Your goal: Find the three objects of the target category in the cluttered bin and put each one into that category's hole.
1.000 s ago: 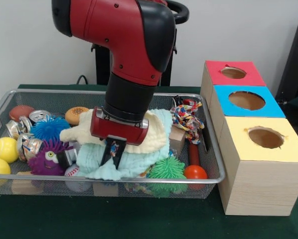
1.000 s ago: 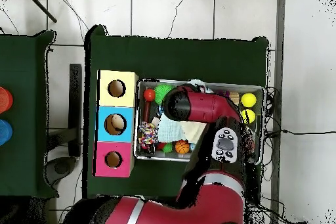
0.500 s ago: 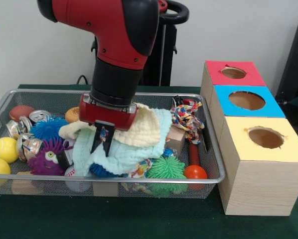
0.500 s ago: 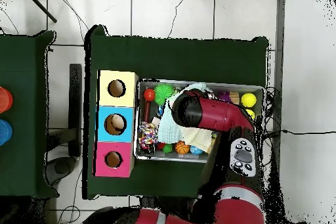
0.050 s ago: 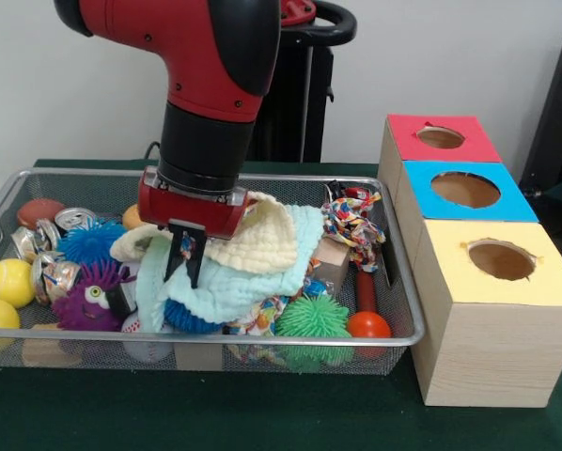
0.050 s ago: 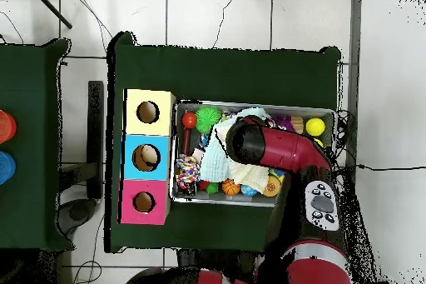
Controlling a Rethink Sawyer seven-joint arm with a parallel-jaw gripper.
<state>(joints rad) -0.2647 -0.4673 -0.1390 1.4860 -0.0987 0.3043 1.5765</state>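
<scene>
The wire bin [image 5: 405, 310] sits on the green desk [image 5: 290, 423] with its clutter piled high, and the hand [image 5: 184, 256] now stands over the left part of the cloth heap, having drifted left and risen a little from where it was a second ago, when it pressed low into the middle of the cloths. Its two dark fingers [image 5: 195, 263] point down close together with a fold of the pale blue cloth [image 5: 229, 287] right behind them; I cannot tell whether they pinch it or merely hang in front of it. The cream cloth [image 5: 262, 240] lies just right of the hand, draped over the blue one, and both have been dragged leftward since the earlier frames, uncovering a dark blue spiky ball [image 5: 314, 318] and a patterned ball [image 5: 262, 319] below and to the right. To the hand's left sit the blue spiky ball [image 5: 88, 242], the purple fuzzy toy [image 5: 91, 296], crushed cans [image 5: 51, 249] and two yellow balls [image 5: 8, 282]. Well to its right lie the knotted rope toy [image 5: 351, 224] and the red-orange ball [image 5: 368, 325], and beyond the bin stand the red box [image 5: 441, 141], blue box [image 5: 464, 193] and yellow box [image 5: 502, 263], each with a round hole. In the overhead view the arm [image 6: 274, 147] covers most of the bin's middle.
</scene>
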